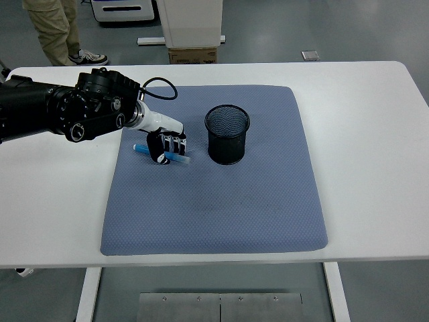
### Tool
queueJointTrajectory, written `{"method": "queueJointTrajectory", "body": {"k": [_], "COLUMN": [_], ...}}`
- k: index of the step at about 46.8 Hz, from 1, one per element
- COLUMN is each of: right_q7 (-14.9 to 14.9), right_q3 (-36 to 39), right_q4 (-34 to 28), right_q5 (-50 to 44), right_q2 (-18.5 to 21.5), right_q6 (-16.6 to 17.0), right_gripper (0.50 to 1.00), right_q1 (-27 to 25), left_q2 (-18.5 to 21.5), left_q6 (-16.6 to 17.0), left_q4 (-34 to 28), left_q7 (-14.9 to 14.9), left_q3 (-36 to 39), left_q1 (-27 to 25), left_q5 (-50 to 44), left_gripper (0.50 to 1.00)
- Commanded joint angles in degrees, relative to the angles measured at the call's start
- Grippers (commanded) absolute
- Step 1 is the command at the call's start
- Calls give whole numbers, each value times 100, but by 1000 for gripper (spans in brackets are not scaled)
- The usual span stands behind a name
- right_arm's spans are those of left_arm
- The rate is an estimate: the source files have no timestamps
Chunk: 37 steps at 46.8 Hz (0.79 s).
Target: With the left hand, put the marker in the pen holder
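Left hand [167, 145] near the blue mat's [221, 208] far-left corner, fingers curled around the blue marker [161, 154], black mesh pen holder [227, 134] just right of it

You've got a white tabletop [375, 134] on a grey floor [335, 30]. Behind it: white cabinet [191, 21] with a cardboard box [193, 55] at its base. Person's legs [57, 30] top left. Light is even.
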Motion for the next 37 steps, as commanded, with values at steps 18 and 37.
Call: {"method": "queueJointTrajectory", "body": {"k": [18, 37], "right_q7": [0, 0], "right_q3": [0, 0], "right_q4": [3, 3], "right_q5": [0, 0], "right_q2": [0, 0], "right_q6": [0, 0], "right_gripper": [1000, 1000], "right_q1": [0, 0], "left_q2": [6, 15], "left_q6": [1, 1], "left_q4": [41, 49], "left_q7": [1, 1], "left_q3": [-27, -27], "left_q1": [-5, -5], "left_q5": [0, 0], "left_gripper": [572, 555]}}
